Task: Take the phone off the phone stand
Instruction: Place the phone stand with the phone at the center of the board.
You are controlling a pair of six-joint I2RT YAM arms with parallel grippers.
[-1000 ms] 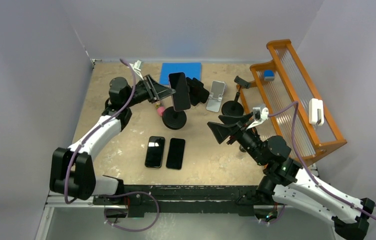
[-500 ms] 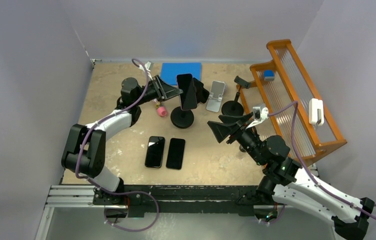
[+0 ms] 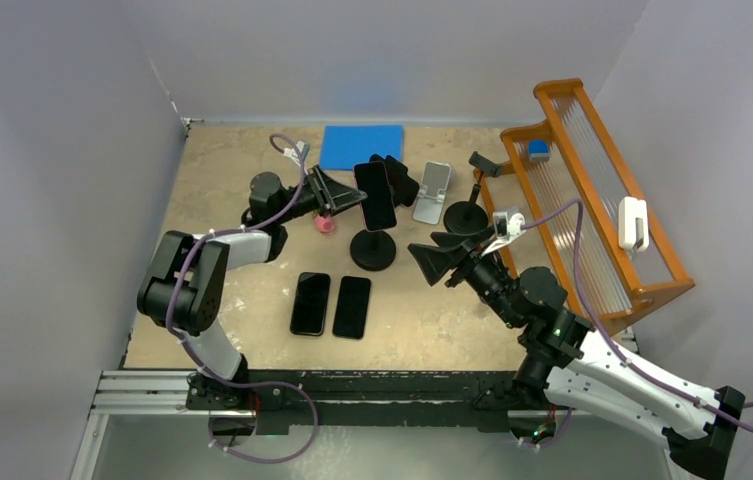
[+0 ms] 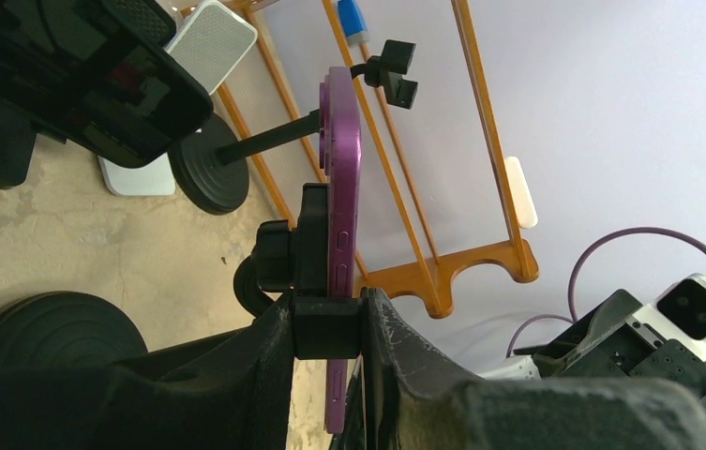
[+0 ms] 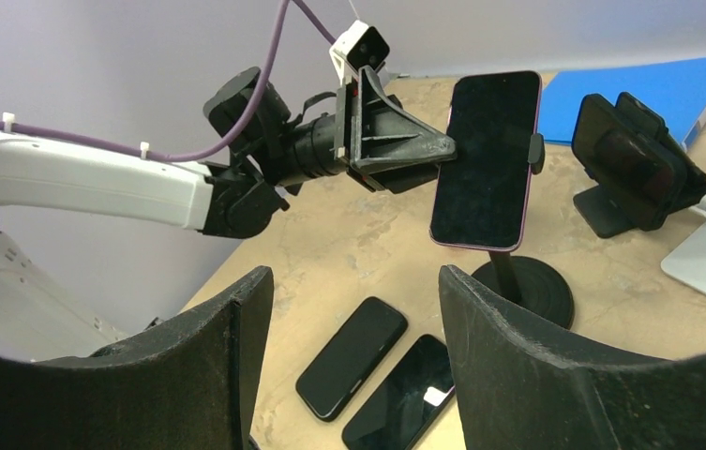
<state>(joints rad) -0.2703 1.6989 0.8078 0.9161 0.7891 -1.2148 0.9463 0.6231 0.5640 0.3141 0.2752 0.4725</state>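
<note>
Our left end effector [image 4: 328, 323] pinches the clamp of the phone stand [image 3: 373, 250], where the phone [image 3: 376, 196] sits upright. Our right end effector [image 3: 430, 257], beside the stand, is spread and empty. We judge the phone rigid, slick-faced and breakable, so it is best taken by its long edges.

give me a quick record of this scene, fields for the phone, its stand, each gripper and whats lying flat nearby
phone: screen dark, purple edge, clamped in the phone stand
phone stand: round black base on the tabletop, thin post
left gripper: shut on the phone stand's side clamp, at the phone's edge
right gripper: open, empty, facing the phone, apart from it
lying flat: two dark phones, side by side
task status: phone not yet out of the stand
</note>
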